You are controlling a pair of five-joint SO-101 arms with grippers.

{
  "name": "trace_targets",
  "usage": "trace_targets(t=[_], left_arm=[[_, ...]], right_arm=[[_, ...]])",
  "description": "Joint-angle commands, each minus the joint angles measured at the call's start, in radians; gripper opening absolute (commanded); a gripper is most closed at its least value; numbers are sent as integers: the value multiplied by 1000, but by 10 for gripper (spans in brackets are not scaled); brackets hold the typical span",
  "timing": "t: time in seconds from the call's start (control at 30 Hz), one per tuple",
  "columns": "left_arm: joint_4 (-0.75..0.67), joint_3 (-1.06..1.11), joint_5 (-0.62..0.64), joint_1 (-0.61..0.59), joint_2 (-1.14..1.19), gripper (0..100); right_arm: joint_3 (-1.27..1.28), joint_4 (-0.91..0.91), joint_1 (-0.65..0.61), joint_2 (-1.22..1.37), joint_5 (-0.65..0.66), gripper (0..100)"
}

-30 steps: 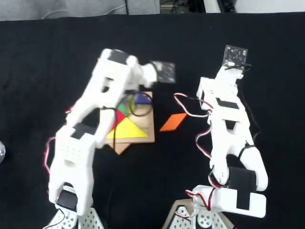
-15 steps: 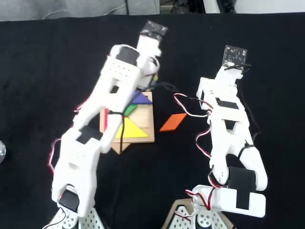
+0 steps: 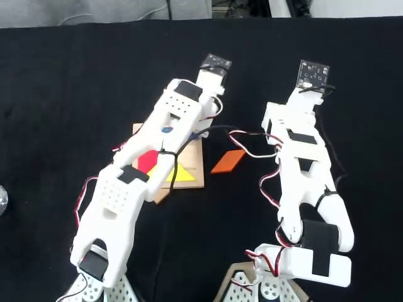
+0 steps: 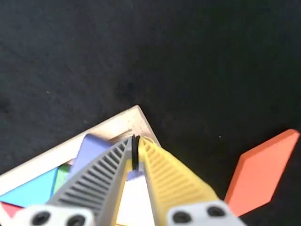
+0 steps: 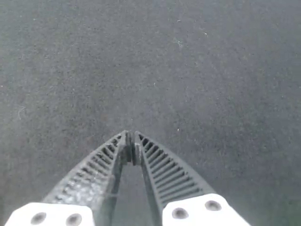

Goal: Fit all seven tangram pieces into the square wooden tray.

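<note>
Left wrist view: my left pincer (image 4: 135, 145) is hanging over one corner of the square wooden tray (image 4: 118, 123). Its grey and yellow fingers are pressing together at the tips and gripping nothing I can see. That corner's rim is pointing out onto open black cloth (image 4: 188, 56), which is running free on both sides of it. Just inside the rim a violet-blue piece (image 4: 88, 147) is sitting nearest the corner, with a light blue piece (image 4: 30, 189), a green piece (image 4: 61, 173) and a red piece (image 4: 8, 208) lying further in. The orange parallelogram (image 4: 261, 172) is lying flat on the cloth outside the tray, with a strip of bare cloth between it and the rim.

In the high view my left arm (image 3: 173, 123) is lying diagonally across the tray (image 3: 196, 173) and covering most of it. A yellow triangle (image 3: 181, 175) and the red piece (image 3: 146, 162) are showing beside the arm. The parallelogram (image 3: 228, 161) is resting between my two arms. My right arm (image 3: 302, 151) is standing stretched up the table, apart from the tray. In the right wrist view my right pincer (image 5: 130, 141) is hovering over bare cloth, fingers meeting tip to tip and empty.
</note>
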Motion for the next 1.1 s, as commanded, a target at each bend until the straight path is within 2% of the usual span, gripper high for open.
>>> trace_targets(t=[0.0,0.2,0.43,0.63,0.77,0.9,1.0,1.07], left_arm=[[-17,-12,5,8,0,32],[-5,-1,3,21,2,32],[77,-12,0,48,0,32],[138,-22,-57,76,-6,31],[269,-127,-60,-1,-100,29],[413,-213,-61,-134,-215,29],[390,-151,-97,-243,-204,30],[327,-77,-242,-282,-161,30]], right_arm=[[-56,-23,15,-12,-6,11],[-58,-25,17,-10,-6,11],[-58,-25,17,-12,-5,11],[-58,-25,17,-12,-5,11],[-58,-25,17,-12,-6,11],[-58,-25,17,-12,-6,11],[-58,-25,12,-12,-3,11],[-58,-25,12,-12,-3,11]])
